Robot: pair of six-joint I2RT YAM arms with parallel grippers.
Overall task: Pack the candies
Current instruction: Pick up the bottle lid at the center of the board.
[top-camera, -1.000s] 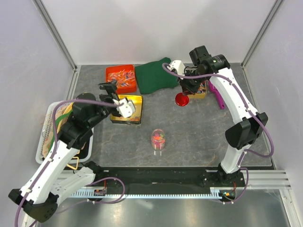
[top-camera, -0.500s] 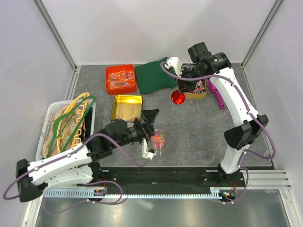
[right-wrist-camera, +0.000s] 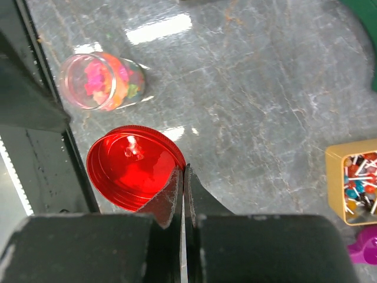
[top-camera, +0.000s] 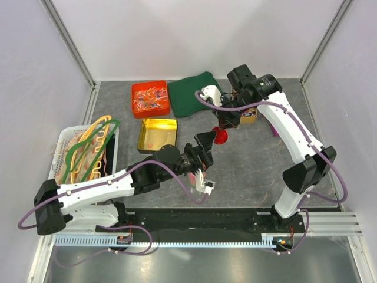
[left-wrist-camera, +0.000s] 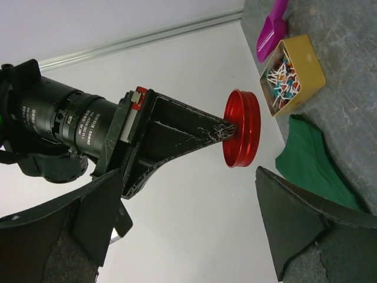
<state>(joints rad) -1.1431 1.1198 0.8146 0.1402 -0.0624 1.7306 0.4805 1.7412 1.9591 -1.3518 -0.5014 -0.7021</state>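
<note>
The right gripper (right-wrist-camera: 184,171) has its jaws pinched narrow on the rim of a round red plastic lid (right-wrist-camera: 132,168), gripping it at the edge nearest the wrist so that the lid's hollow inside faces the right wrist camera. Beyond the lid, up and to the left of these jaws, a small clear plastic jar (right-wrist-camera: 103,79) stands on the grey marbled bench (right-wrist-camera: 265,88). Inside it lie the candies (right-wrist-camera: 97,75), small loose gummy pieces in pink, orange and green. The left gripper (left-wrist-camera: 188,177) has its jaws spread wide with nothing between them. Straight ahead of them, the left wrist view shows the red lid edge-on against the pale wall, with the right gripper's dark fingers clamped on it. Past the lid, ahead and to the right of the left jaws, a small yellow box of lollipops (left-wrist-camera: 294,73) sits on the bench. A magenta plastic scoop (left-wrist-camera: 272,29) lies just beyond the box, and a dark green cloth (left-wrist-camera: 309,162) lies on its near side. From above, the left arm hides the jar.
</note>
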